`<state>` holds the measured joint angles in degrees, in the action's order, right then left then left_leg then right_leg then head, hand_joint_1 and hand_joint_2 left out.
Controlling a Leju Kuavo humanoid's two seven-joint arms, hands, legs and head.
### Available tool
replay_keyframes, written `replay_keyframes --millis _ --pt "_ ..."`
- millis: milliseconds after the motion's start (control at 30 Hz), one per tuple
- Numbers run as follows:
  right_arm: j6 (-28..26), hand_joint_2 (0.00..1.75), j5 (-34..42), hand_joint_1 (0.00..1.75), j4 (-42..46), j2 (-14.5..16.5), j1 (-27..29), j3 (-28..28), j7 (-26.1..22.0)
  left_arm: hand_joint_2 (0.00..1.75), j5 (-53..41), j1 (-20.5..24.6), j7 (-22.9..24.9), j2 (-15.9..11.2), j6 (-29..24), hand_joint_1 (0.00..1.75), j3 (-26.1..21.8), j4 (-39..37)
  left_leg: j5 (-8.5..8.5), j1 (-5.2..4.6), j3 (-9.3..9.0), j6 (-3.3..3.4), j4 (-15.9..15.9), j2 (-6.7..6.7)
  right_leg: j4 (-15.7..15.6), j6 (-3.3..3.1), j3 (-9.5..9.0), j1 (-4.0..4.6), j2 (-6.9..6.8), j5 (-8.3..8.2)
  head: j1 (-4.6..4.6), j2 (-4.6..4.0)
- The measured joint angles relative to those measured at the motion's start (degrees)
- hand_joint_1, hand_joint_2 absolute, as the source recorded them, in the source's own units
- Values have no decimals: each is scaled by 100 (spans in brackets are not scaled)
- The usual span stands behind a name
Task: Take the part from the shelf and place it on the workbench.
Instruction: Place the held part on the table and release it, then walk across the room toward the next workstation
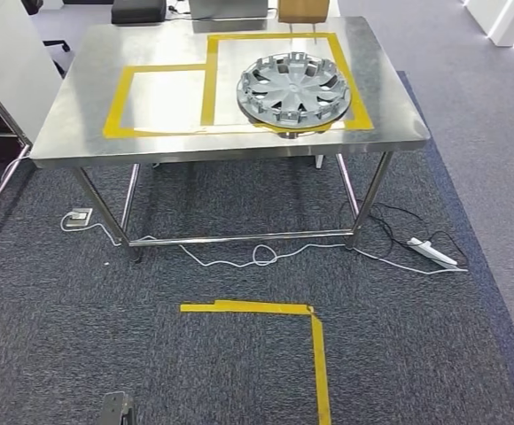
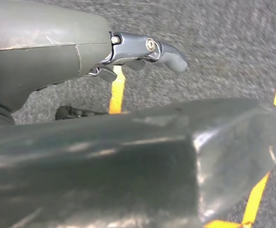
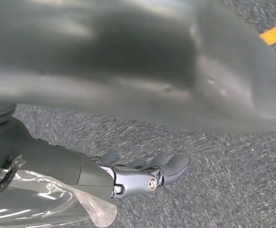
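The part, a silver wheel cover [image 1: 293, 88], lies flat on the steel workbench [image 1: 81, 106], inside the larger yellow-taped square at the bench's right. The smaller taped square [image 1: 160, 97] to its left holds nothing. In the left wrist view my left hand [image 2: 143, 50] hangs over the grey carpet, fingers stretched out, holding nothing. In the right wrist view my right hand [image 3: 143, 175] hangs the same way above the carpet, fingers straight and empty. Both hands are far from the bench.
A yellow tape corner [image 1: 318, 341] marks the carpet in front of the bench. A white cable [image 1: 254, 257], a power strip [image 1: 432, 251] and a small floor box [image 1: 79, 217] lie under and beside the bench legs. Another table [image 1: 0, 80] stands at the left.
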<state>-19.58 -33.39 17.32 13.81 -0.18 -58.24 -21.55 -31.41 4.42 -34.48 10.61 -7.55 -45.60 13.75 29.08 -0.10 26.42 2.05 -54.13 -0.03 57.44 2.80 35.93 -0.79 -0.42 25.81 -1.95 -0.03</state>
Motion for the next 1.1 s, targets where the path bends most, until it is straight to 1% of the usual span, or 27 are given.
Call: replay_keyframes --millis 33,100,133,167,200,233,267,333,367,400,467,500,533,600,633,667,700,733,767,833,867,900,933,967,1000,1033,1100 --pt "4 0 -44 0 -15 -12 0 9 1 0 0 -8 -3 2 -8 0 -15 0 -59 4 65 39 4 18 258 15 105 -1 14 249 14 0" --pt "16 0 -112 0 -37 -27 -2 30 -1 0 0 -20 -3 1 -15 0 -42 0 -167 -32 223 86 -23 40 1034 33 320 2 22 764 31 -1" --pt "20 0 -148 0 -47 -33 0 43 -2 0 -1 -28 -3 0 -19 0 -55 0 -218 -51 311 97 -43 52 1369 33 376 6 23 887 32 -1" --pt "26 0 -190 0 -56 -37 3 59 -4 0 -1 -34 -3 -2 -24 0 -68 0 -262 -70 396 104 -68 62 1530 26 347 12 22 883 32 -2" --pt "34 0 -252 0 -65 -40 7 82 -3 0 -5 -43 -3 -3 -34 0 -83 0 -301 -87 478 106 -97 68 1461 7 202 19 23 769 32 -2" --pt "41 0 -325 0 -72 -41 10 111 -1 0 -10 -51 -3 -4 -47 0 -97 0 -335 -100 548 105 -126 70 1189 -26 -42 31 23 612 32 -2" --pt "49 0 -411 0 -77 -43 9 143 4 0 -19 -58 -3 -4 -59 0 -111 0 -366 -109 602 100 -156 71 771 -76 -352 49 22 508 30 -1" --pt "58 0 -599 0 -91 -50 -1 230 27 0 -32 -69 4 0 -83 0 -136 0 -436 -125 683 63 -207 78 -19 -163 -890 87 18 468 26 -1" --pt "59 0 -673 0 -102 -54 -3 273 41 0 -35 -75 12 1 -91 0 -149 0 -482 -121 712 36 -219 83 -235 -193 -1018 106 20 495 25 -1" --pt "59 0 -729 0 -117 -57 2 314 56 0 -35 -81 21 1 -96 0 -167 0 -536 -118 738 6 -217 87 -317 -210 -1051 117 22 487 27 -1" --pt "60 0 -785 0 -157 -51 20 373 78 0 -35 -101 34 -7 -103 0 -201 0 -540 -114 798 -58 -231 68 -365 -260 -961 84 11 383 27 -1" --pt "60 0 -805 0 -171 -50 23 398 86 0 -35 -111 39 -10 -105 0 -215 0 -400 -108 844 -98 -327 52 -387 -295 -907 62 2 320 20 0" --pt "59 0 -825 0 -182 -48 20 421 89 0 -35 -120 44 -16 -109 0 -226 0 -156 -93 908 -141 -535 36 -404 -319 -838 38 -7 253 9 -1" --pt "50 0 -878 0 -188 -43 19 467 71 0 -35 -128 52 -25 -122 0 -243 0 421 -34 1044 -223 -1214 24 -383 -337 -690 34 -12 136 -7 -1" --pt "45 0 -909 0 -192 -36 22 491 54 0 -35 -129 54 -31 -133 0 -253 0 579 -7 1079 -254 -1549 23 -362 -324 -598 30 -17 77 -7 -1" --pt "43 0 -944 0 -196 -27 24 516 33 0 -35 -130 56 -36 -145 0 -266 0 586 15 1052 -280 -1756 23 -333 -307 -499 23 -22 21 -6 0" --pt "44 0 -978 0 -200 -18 25 539 16 0 -35 -131 60 -39 -155 0 -278 0 467 36 951 -302 -1793 24 -294 -285 -393 13 -26 -32 -8 0" --pt "48 0 -1006 0 -202 -5 25 558 4 0 -35 -132 63 -41 -163 0 -291 0 284 55 772 -319 -1647 23 -249 -259 -288 0 -28 -79 -7 0" --pt "50 0 -1026 0 -202 6 25 573 -5 0 -35 -131 67 -42 -167 0 -302 0 141 74 504 -334 -1325 19 -195 -227 -188 -11 -25 -124 -9 0" --pt "53 0 -1047 0 -202 24 27 595 -11 0 -35 -123 69 -42 -170 0 -320 1 165 73 -43 -319 -525 -6 -102 -152 -48 -18 -14 -210 -15 0" --pt "53 0 -1055 0 -202 29 28 604 -14 0 -35 -121 71 -41 -170 0 -330 1 243 61 -206 -290 -250 -17 -79 -116 -12 -17 -11 -262 -20 0" --pt "54 0 -1063 0 -203 33 30 610 -15 0 -35 -121 73 -42 -170 0 -338 2 297 38 -260 -244 -124 -23 -77 -83 5 -20 -11 -318 -20 0" --pt "54 0 -1069 0 -204 36 36 614 -17 0 -35 -127 78 -41 -170 0 -344 2 272 26 -216 -183 -115 -17 -89 -50 14 -26 -9 -379 -19 -1" --pt "55 0 -1073 0 -206 37 42 616 -18 0 -35 -131 83 -40 -170 0 -349 2 215 22 -151 -129 -126 1 -79 -21 42 -38 -2 -370 -21 -1" --pt "60 0 -1082 0 -208 37 50 620 -19 0 -35 -133 86 -40 -170 0 -354 2 149 20 -76 -67 -132 17 -7 4 93 -45 8 -249 -12 -2" --pt "69 0 -1093 0 -209 37 59 624 -21 0 -35 -136 89 -38 -173 0 -360 2 73 22 12 -13 -127 36 165 23 169 -48 19 -15 -2 -2" --pt "103 0 -1126 0 -209 37 64 638 -38 0 -35 -139 89 -37 -180 0 -377 2 -81 -3 192 51 -132 55 845 36 340 -44 26 632 31 -1"
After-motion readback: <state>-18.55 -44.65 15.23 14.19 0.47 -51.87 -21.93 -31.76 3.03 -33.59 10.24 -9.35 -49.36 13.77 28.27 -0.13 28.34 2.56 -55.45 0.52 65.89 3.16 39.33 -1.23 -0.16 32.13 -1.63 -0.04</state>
